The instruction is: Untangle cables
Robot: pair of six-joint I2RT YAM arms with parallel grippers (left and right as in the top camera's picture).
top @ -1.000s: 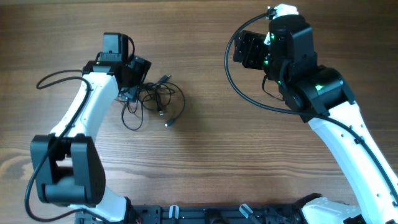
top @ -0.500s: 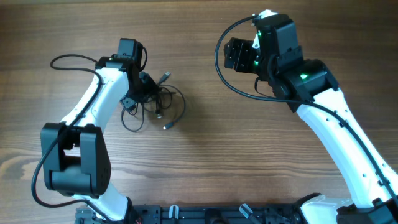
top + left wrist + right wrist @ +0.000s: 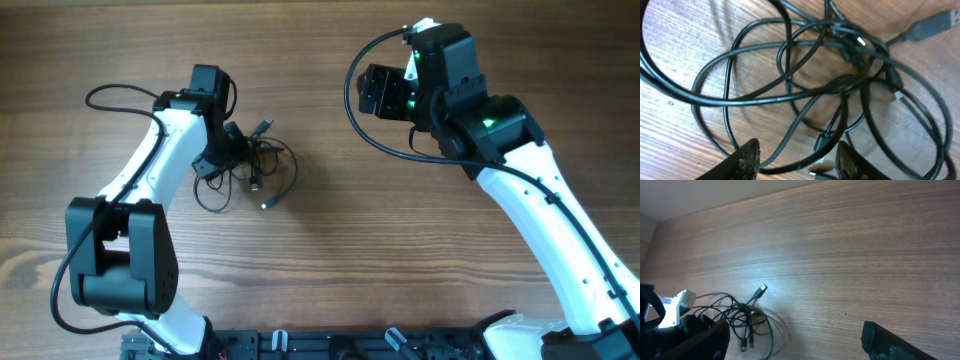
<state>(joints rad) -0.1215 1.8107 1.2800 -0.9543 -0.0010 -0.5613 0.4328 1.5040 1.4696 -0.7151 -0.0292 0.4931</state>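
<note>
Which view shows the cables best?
Left wrist: the cables fill the frame, loops and plugs distinct. Overhead shows the cables as a small dark tangle; right wrist shows them distant and small, lower left.

Matt grained wood table [image 3: 330, 260]; cables [image 3: 790, 95] glossy black plastic sheath; left tool [image 3: 799, 160] fingertips [image 3: 747, 159] scuffed, dull black.

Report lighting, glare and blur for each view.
Overhead: even light, sharp, the cables throw hardly any shadow. Left wrist: close up, cables crisp with soft shadows under them, the jaws' tips at the bottom edge slightly blurred. Right wrist: pale glare across the table, dark jaws blurred at the lower corners.
</note>
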